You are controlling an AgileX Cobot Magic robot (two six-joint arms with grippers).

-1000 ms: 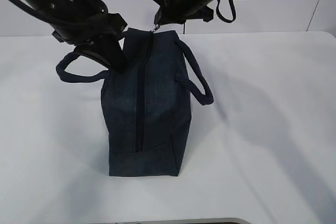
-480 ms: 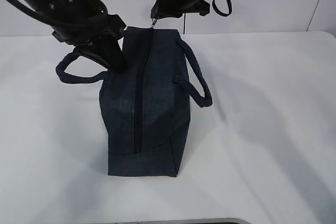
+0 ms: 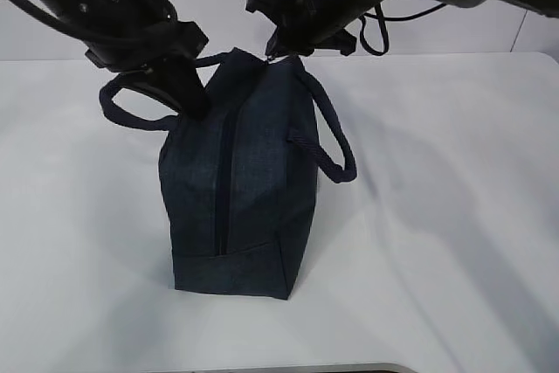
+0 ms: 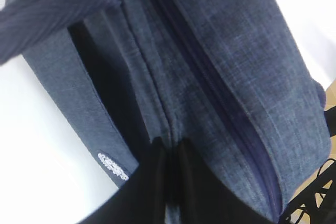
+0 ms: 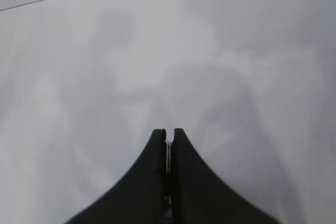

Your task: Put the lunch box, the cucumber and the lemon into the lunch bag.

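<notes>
The dark navy lunch bag (image 3: 240,181) stands on the white table, its top zip closed along its length. My left gripper (image 3: 188,98) is shut on a fold of the bag's fabric near the far left top; in the left wrist view (image 4: 170,148) the fabric is pinched between the jaws. My right gripper (image 3: 278,51) is shut on the metal ring pull (image 5: 168,150) at the far end of the zip. The lunch box, cucumber and lemon are out of view.
The bag's two padded handles hang out to the left (image 3: 131,107) and right (image 3: 327,141). The white table (image 3: 454,216) spreads around the bag. A small white logo (image 4: 113,166) shows on the bag's side.
The bag's far end has been lowered and shifted right with my right gripper holding the ring pull. The bag now leans. The left handle rose.
</notes>
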